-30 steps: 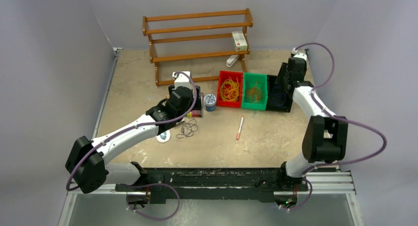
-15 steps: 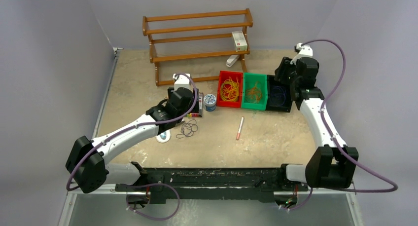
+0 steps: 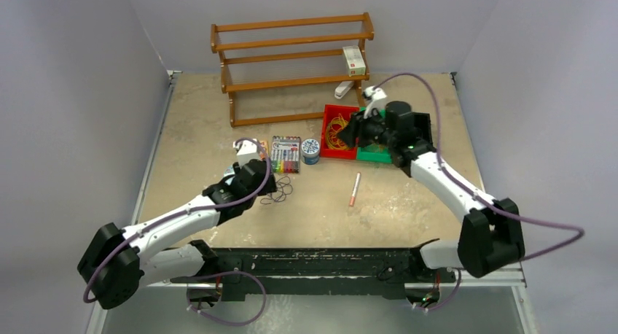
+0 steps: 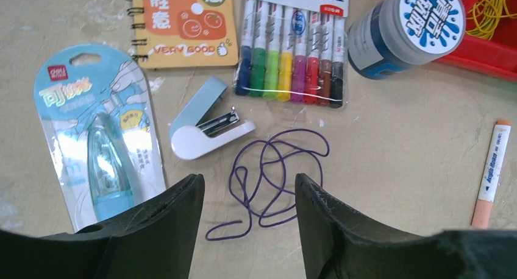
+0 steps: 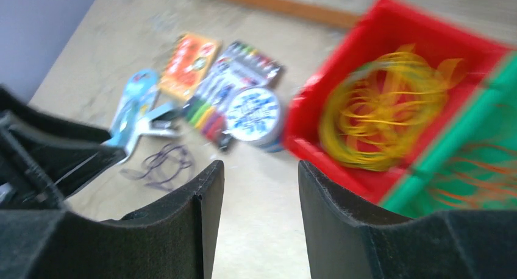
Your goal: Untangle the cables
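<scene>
Beige stone-look table (image 3: 408,203), lilac walls on three sides. Left of centre, about midway between the near and far edges, the left gripper (image 4: 250,180) hangs over the surface with its fingers spread moderately wide and nothing between them. Directly below and just ahead of it lies a small tangle of dark purple cables (image 4: 274,175), a few thin loops crossing one another, flat on the table left of centre. A stapler (image 4: 204,127) lies just beside the tangle; a marker pack (image 4: 292,53) and a round tin (image 4: 408,29) sit beyond it. Farther back, right of centre, the right gripper (image 5: 261,166) hovers by the red bin (image 5: 311,133), fingers likewise parted and empty. That bin holds the yellow cables (image 5: 378,120) as one heap; the green bin (image 5: 463,139) touching it holds orange-red cables (image 5: 475,175). Judgement: yellow and orange-red are sorted, and the purple tangle is the only loose remainder seen. It needs picking up, separating and binning. Anything behind the right arm is hidden.
</scene>
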You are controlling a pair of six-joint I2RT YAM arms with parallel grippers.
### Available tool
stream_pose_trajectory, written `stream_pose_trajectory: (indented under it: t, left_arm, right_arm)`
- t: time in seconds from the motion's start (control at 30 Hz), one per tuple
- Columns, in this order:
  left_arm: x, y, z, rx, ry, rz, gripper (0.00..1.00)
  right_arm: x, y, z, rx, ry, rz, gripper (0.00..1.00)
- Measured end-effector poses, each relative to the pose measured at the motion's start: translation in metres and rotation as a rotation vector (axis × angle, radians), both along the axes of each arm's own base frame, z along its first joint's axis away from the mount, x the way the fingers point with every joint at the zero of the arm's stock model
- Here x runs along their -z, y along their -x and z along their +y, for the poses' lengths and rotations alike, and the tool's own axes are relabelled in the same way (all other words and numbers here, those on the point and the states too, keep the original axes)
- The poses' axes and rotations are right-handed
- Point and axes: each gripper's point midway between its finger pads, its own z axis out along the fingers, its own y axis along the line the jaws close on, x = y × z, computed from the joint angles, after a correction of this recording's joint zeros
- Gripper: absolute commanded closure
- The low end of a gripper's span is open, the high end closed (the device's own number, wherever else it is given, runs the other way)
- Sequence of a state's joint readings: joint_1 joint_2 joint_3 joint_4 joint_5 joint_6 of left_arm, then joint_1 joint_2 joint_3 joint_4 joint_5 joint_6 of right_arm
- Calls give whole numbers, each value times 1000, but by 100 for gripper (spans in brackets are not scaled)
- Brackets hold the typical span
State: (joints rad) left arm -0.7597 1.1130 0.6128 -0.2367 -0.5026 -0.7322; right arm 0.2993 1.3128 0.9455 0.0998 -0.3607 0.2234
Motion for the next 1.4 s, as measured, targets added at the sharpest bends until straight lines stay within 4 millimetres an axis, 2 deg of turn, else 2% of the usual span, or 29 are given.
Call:
stream_pose_trajectory:
  t: [0.07, 0.2, 0.33, 0.43, 0.63, 0.8, 1.1, 1.23, 1.4]
  left_arm:
    - [3, 6, 6, -25, 29, 0, 45]
    - [3, 12, 14, -63, 57, -9, 45]
    - [6, 17, 18, -67, 74, -17, 46]
    - [16, 24, 21, -58, 77, -5, 47]
    - [41, 36, 25, -43, 61, 52, 48]
    - [42, 37, 25, -42, 63, 53, 48]
    - [40, 35, 23, -42, 71, 43, 48]
    - [39, 34, 23, -42, 75, 38, 48]
    - [38, 34, 23, -42, 75, 37, 48]
  right_arm:
    - [15, 13, 36, -96, -18, 39, 51]
    - [51, 33, 90, -231, -25, 123, 52]
    - [97, 51, 126, -310, 4, 234, 52]
    - [117, 57, 145, -344, 22, 280, 52]
    - [127, 58, 166, -388, 22, 297, 51]
    - [131, 56, 177, -420, 12, 302, 52]
    - [154, 63, 192, -465, 26, 351, 53]
    - [162, 68, 196, -476, 37, 369, 57]
    - [167, 68, 199, -480, 45, 380, 69]
